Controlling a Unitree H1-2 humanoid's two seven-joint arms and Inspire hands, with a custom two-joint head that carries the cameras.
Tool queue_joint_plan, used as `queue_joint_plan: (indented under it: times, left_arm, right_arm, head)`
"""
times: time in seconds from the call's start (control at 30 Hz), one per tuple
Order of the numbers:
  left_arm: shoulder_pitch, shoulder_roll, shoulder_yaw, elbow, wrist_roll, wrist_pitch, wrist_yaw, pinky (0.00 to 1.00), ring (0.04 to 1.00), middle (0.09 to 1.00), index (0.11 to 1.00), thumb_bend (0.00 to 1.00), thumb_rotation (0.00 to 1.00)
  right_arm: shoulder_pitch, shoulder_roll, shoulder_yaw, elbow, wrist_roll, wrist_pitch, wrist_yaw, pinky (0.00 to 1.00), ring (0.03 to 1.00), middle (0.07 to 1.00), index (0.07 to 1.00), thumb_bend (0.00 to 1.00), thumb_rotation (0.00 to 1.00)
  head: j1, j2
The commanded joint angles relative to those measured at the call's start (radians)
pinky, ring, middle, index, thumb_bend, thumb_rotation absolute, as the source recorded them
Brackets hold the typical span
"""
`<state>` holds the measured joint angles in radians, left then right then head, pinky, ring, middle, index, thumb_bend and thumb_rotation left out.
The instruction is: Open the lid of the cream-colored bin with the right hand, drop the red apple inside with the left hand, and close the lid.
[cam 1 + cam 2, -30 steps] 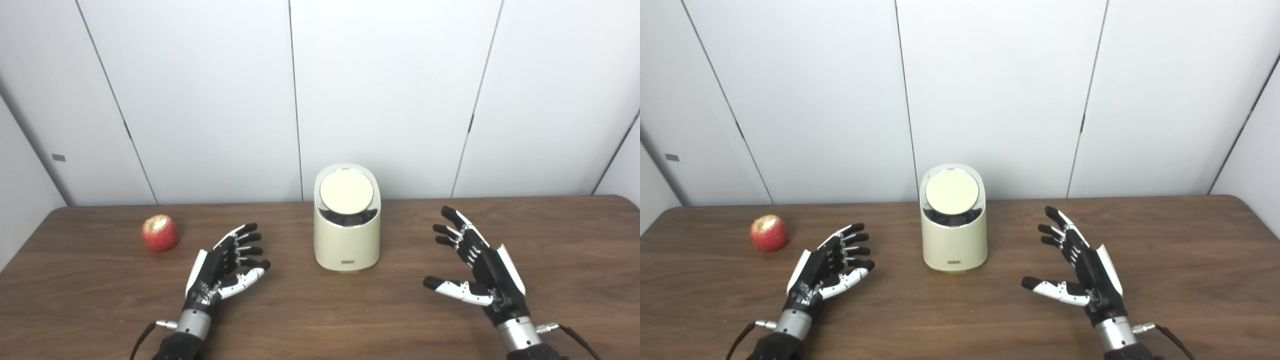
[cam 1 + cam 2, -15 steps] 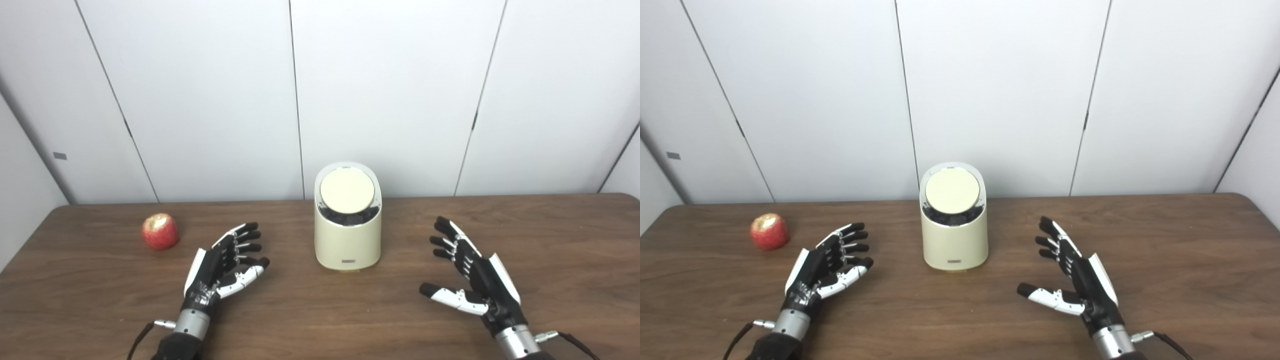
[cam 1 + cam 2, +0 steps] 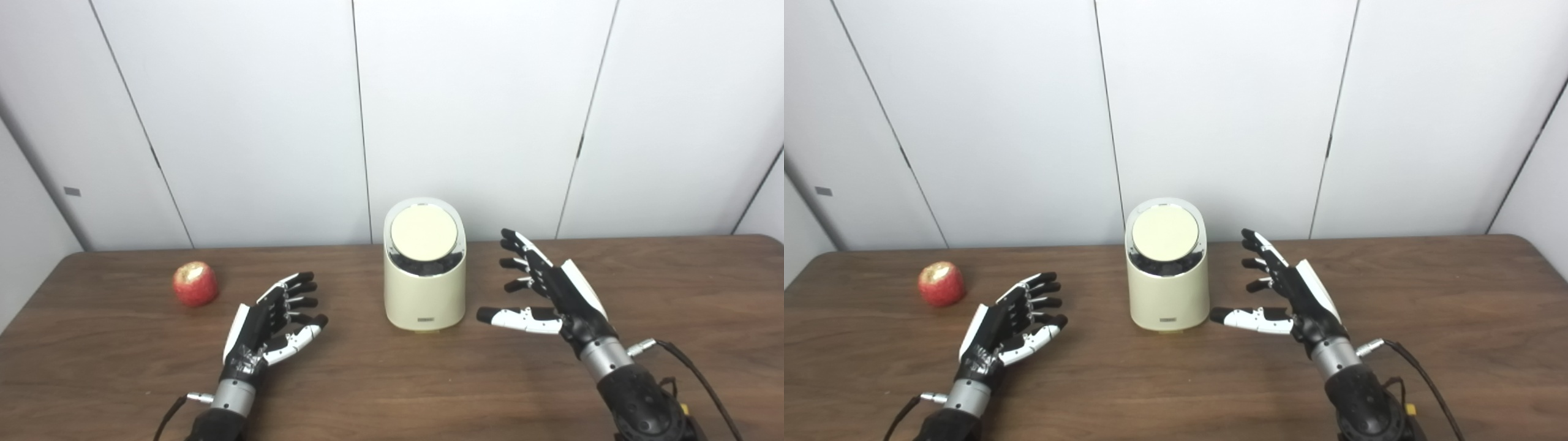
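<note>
Unmoved since a second ago: bin (image 3: 424, 282), apple (image 3: 195, 284), left hand (image 3: 269, 324). Shifted forward and inward over the same second: right hand (image 3: 548, 291), now just beside the bin's right flank, fingers spread, gripping nothing, thumb stretched toward the bin's base, apparently not touching.

Stands upright near the middle of the table (image 3: 392, 392), toward the back edge. Long axis vertical. Top cut on a slant, so the round lid (image 3: 424, 231) tilts up and faces the cameras. Dark gap visible under the lid's lower front edge, bright rim around it. Small label low on the front wall.

Looks like hard, smooth plastic: probably light, stiff, a little slippery, and likely to slide or tip if pushed sideways or high up. Best touched at the lid itself, probably near the lower front edge, with a downward or inward press rather than a shove; lid mechanism (swing, push or lift) cannot be told from these views.

Sits well to the left of the bin, near the back left of the table, stem end upward, roughly round with no real long axis. Firm, smooth skin, prone to roll; best wrapped from above or from the side with fingers and thumb on opposite sides.

Rests palm-inward between apple and bin, near the front, fingers loosely curled and apart, empty.
</note>
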<state>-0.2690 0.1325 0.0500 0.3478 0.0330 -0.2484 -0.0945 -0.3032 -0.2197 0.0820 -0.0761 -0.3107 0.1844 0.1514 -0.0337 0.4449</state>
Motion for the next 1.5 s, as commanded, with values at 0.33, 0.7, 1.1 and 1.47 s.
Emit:
queue_joint_plan:
  times: [0.33, 0.7, 1.1, 1.47]
  left_arm:
    - [0.085, -0.025, -0.019, 0.118, -0.005, -0.046, 0.007, 0.59, 0.717, 0.794, 0.831, 0.54, 0.04]
    - [0.088, -0.028, -0.021, 0.108, -0.005, -0.03, 0.004, 0.59, 0.722, 0.796, 0.836, 0.53, 0.05]
    - [0.078, -0.032, -0.02, 0.137, -0.021, -0.054, -0.003, 0.59, 0.722, 0.796, 0.834, 0.53, 0.05]
    - [0.078, -0.035, -0.019, 0.137, -0.022, -0.051, -0.002, 0.61, 0.734, 0.801, 0.838, 0.53, 0.03]
  right_arm:
    - [-0.209, -0.043, 0.04, 0.03, -0.05, 0.031, 0.015, 0.76, 0.873, 0.927, 0.941, 0.8, 0.42]
    - [-0.307, -0.079, 0.083, -0.01, -0.095, 0.153, 0.086, 0.76, 0.889, 0.943, 0.961, 0.78, 0.43]
    - [-0.4, -0.098, 0.132, 0.002, -0.158, 0.222, 0.142, 0.71, 0.874, 0.943, 0.944, 0.74, 0.44]
    - [-0.464, -0.078, 0.167, 0.061, -0.179, 0.213, 0.139, 0.7, 0.88, 0.949, 0.941, 0.73, 0.45]
  head:
    - [-0.005, 0.001]
    - [-0.009, 0.006]
    - [0.0, 0.008]
    - [0.0, 0.01]
